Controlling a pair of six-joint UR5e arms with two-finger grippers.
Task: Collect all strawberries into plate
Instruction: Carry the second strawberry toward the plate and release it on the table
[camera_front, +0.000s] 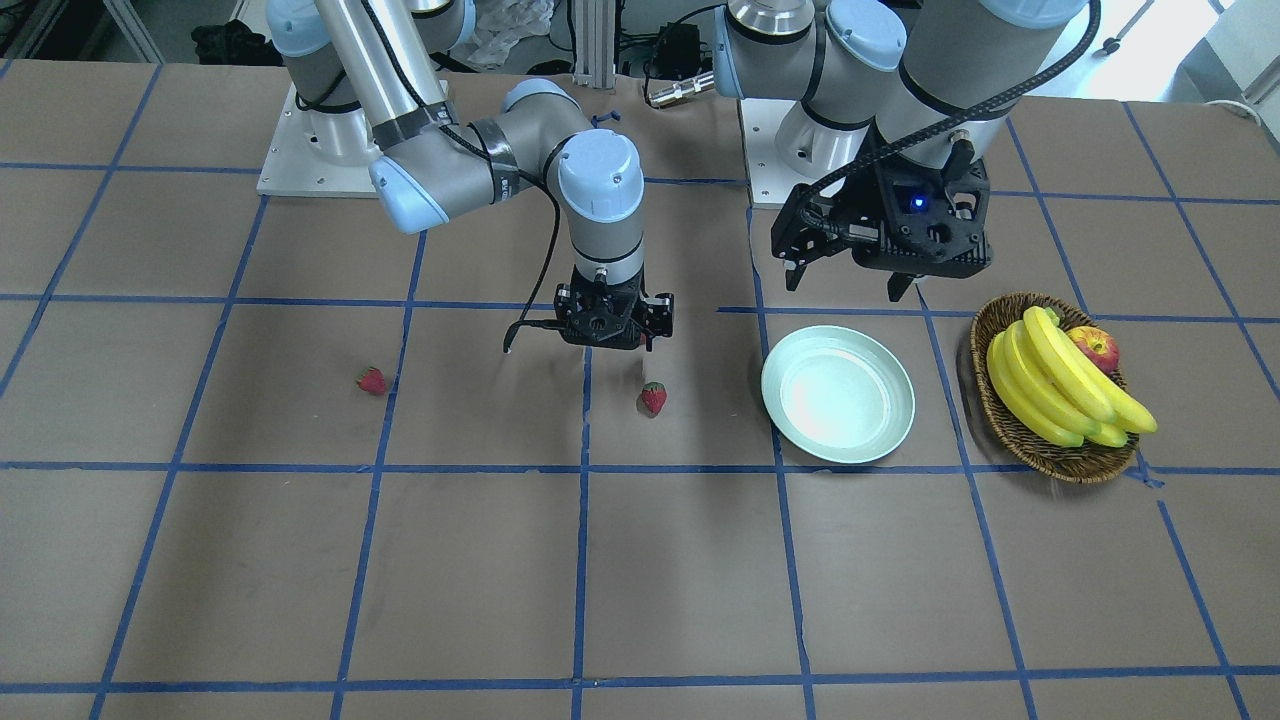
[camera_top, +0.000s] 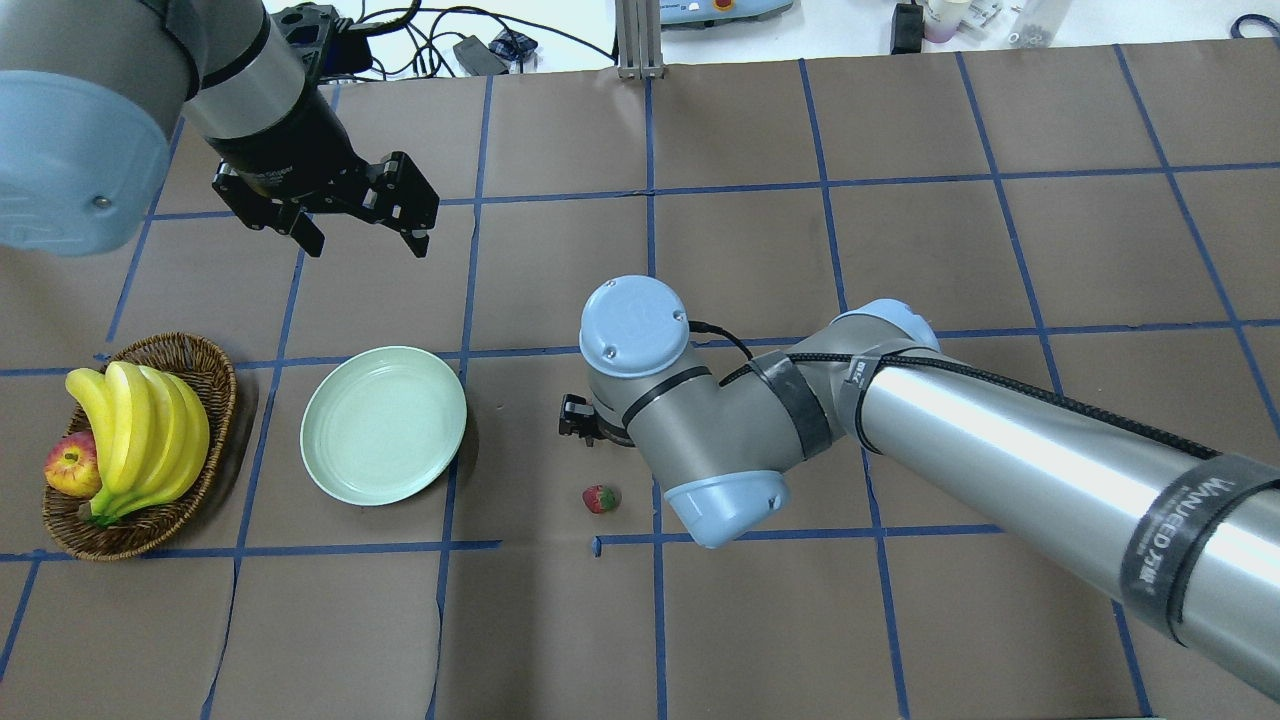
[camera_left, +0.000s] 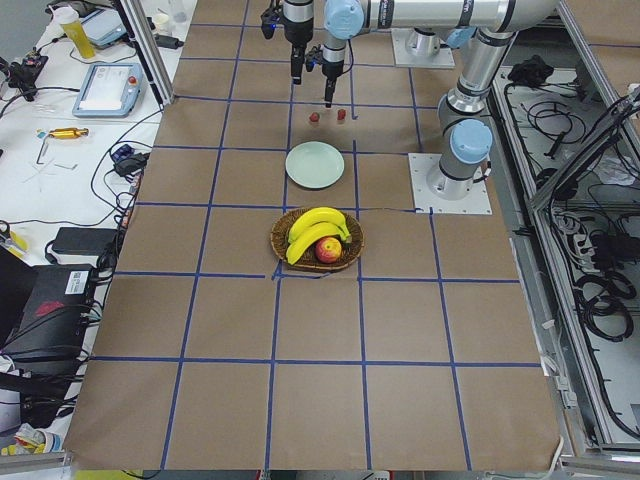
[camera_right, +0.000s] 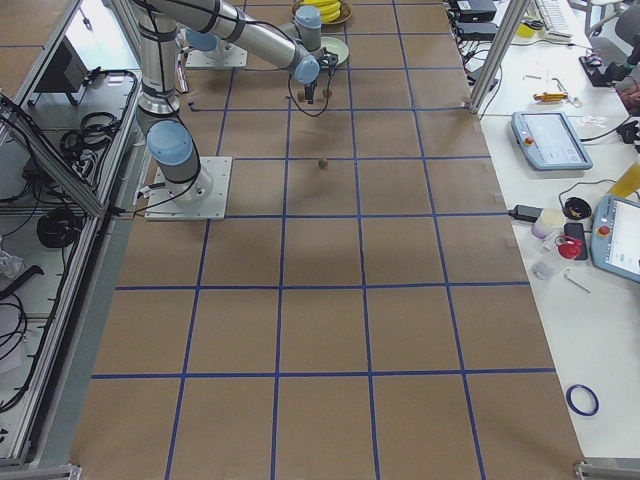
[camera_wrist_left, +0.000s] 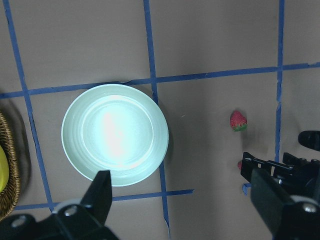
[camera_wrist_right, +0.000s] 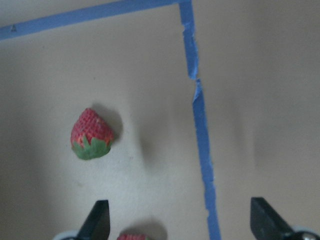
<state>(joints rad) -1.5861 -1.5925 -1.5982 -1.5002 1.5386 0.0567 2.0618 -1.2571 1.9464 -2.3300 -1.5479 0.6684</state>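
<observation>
Risk: right gripper (camera_wrist_right: 181, 220) is spread wide and grips nothing. The first strawberry (camera_wrist_right: 131, 236) sits off-centre under it, close to one finger, so closing from here could knock it away instead of pinching it. Second strawberry (camera_front: 653, 397) lies just beside and could get bumped. Third strawberry (camera_front: 372, 380) is well apart. Plate (camera_front: 838, 395) holds none yet. Right arm is low with its wrist pointing straight down. Left gripper (camera_top: 367, 243) hangs open, high over the plate.

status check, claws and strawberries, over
left claw open, high by plate. right claw open, low near strawberry. plate empty. nothing blocking.
</observation>
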